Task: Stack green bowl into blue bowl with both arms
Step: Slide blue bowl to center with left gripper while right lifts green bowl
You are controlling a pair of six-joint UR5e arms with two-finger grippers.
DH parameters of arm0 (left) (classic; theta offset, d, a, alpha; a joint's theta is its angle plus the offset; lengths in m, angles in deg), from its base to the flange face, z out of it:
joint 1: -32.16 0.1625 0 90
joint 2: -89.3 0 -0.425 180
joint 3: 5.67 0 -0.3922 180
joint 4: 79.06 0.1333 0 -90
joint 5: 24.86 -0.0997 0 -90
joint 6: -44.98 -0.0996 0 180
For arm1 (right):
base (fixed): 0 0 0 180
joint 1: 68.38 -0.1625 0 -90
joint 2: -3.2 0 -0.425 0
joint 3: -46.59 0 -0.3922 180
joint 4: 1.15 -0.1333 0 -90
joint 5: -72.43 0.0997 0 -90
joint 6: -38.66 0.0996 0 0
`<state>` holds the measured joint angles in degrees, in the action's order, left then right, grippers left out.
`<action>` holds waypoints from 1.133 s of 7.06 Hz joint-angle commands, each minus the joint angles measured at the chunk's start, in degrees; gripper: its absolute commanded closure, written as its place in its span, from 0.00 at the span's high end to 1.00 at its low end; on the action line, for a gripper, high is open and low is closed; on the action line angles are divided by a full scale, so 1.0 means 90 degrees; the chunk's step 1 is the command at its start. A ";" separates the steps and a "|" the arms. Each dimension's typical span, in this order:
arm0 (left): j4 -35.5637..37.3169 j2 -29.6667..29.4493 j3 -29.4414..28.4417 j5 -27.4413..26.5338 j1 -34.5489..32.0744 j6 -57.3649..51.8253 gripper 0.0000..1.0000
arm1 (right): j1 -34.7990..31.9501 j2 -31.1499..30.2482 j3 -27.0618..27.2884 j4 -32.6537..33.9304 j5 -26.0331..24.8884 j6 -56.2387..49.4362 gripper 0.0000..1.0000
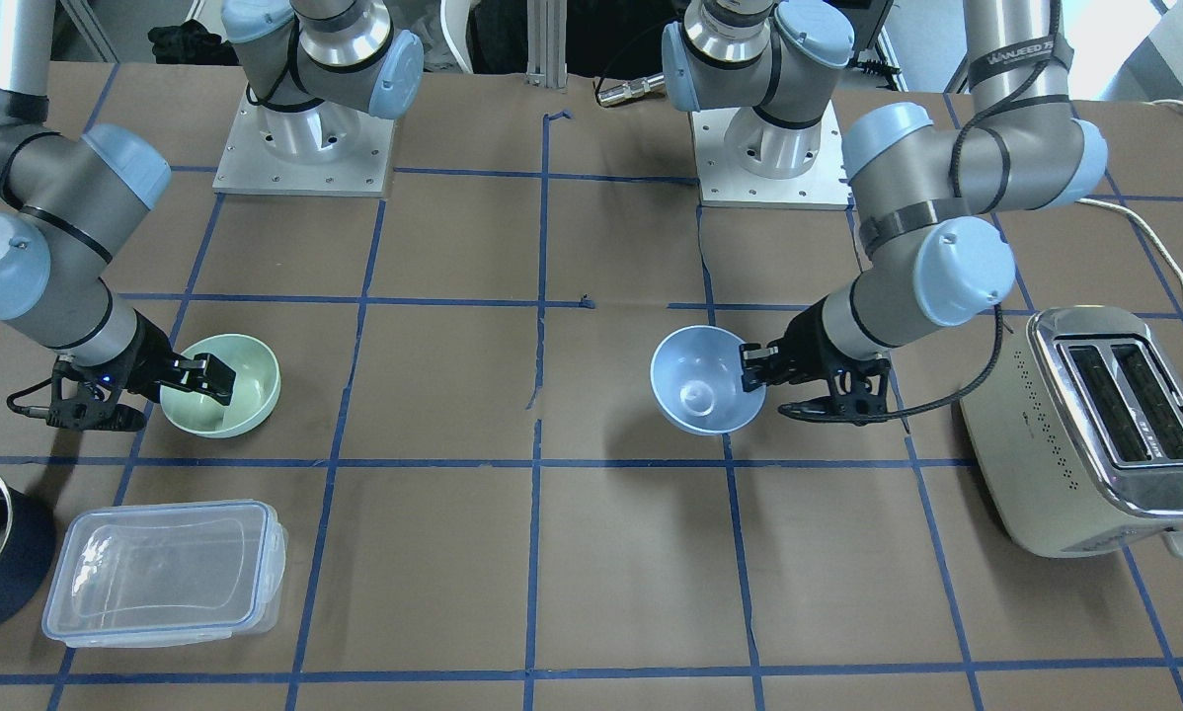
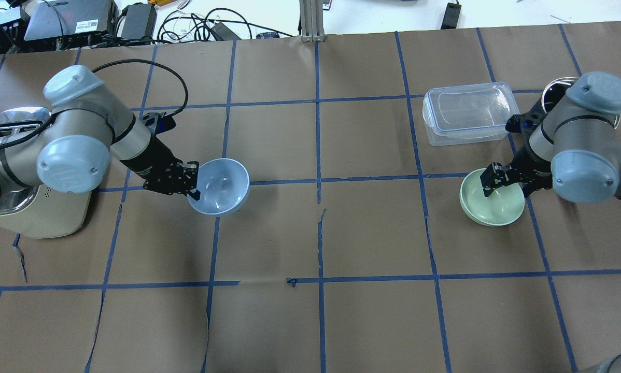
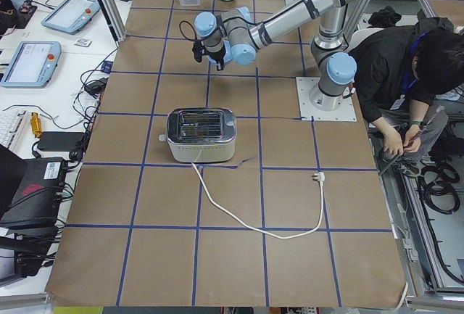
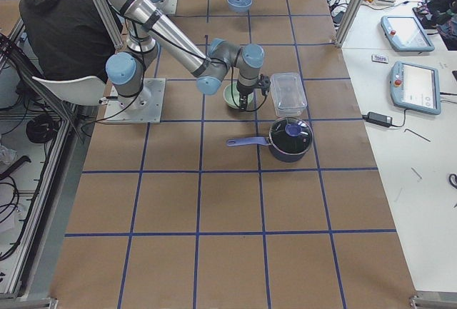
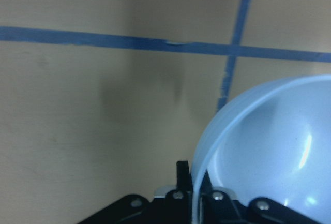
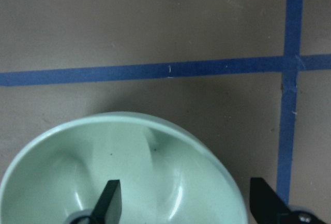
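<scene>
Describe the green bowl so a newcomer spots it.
Find the clear rectangular plastic container on the table's robot-right side. The small glossy mint-green round bowl sits beside it, nearer the robot, right gripper straddling its rim. Its only lookalike, the periwinkle-blue bowl, differs in colour.

The left silver-grey jointed arm with light-blue joint caps (image 2: 82, 140) is bent at the elbow and reaches inward. Its black two-finger gripper (image 5: 195, 195) is clamped on the rim of the light periwinkle-blue bowl (image 2: 220, 186). The matching right arm (image 2: 575, 150) angles downward. Its black gripper (image 6: 186, 206) is spread wide, with one finger inside the pale mint-green bowl (image 2: 497, 207) and one outside.
</scene>
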<state>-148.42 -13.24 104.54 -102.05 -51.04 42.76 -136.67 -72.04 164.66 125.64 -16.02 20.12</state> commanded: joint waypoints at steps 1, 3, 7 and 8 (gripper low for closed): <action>0.1062 -0.0285 -0.0058 0.0002 -0.1248 0.2123 0.00 | 0.0000 0.0010 0.0016 -0.0006 -0.0006 -0.0029 0.11; 0.1853 -0.0519 -0.0067 -0.0018 -0.2013 0.3133 0.00 | 0.0000 -0.0028 -0.0013 -0.0093 -0.0103 -0.0019 0.00; 0.1993 -0.0941 -0.0019 0.0100 -0.2191 0.3431 0.00 | 0.0009 -0.0233 -0.0489 -0.0763 -0.0085 0.0010 0.00; 0.1974 -0.0960 -0.0009 0.0090 -0.2191 0.3441 0.11 | 0.0009 -0.0234 -0.0937 -0.1328 -0.0055 0.0000 0.00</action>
<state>-130.52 -21.48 104.35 -101.12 -70.67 73.63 -136.59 -73.80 160.28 119.06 -16.80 20.18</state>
